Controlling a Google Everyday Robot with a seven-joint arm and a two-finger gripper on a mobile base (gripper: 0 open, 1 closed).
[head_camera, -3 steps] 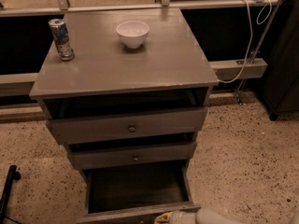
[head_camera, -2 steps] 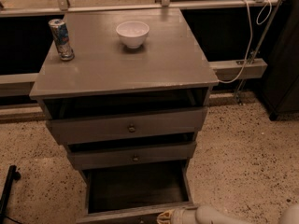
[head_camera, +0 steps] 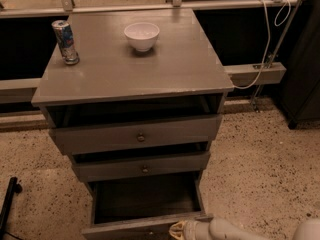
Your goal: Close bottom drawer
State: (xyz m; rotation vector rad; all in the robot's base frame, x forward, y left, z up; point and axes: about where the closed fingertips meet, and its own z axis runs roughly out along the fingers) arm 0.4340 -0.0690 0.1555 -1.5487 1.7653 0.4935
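Gaping bottom drawer (head_camera: 145, 201), end effector (head_camera: 176, 230) at its front, can (head_camera: 65, 41) label illegible

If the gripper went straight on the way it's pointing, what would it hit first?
Most likely the front of the bottom drawer: the gripper, low in the view, points left along it. Depth is unclear, so it may already be touching.

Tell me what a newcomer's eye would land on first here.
The bottom drawer stands pulled far out at the foot of the grey cabinet, dark box exposed. The gripper sits by its front edge, at the picture's lower right. On top, a white bowl and a can stand apart.
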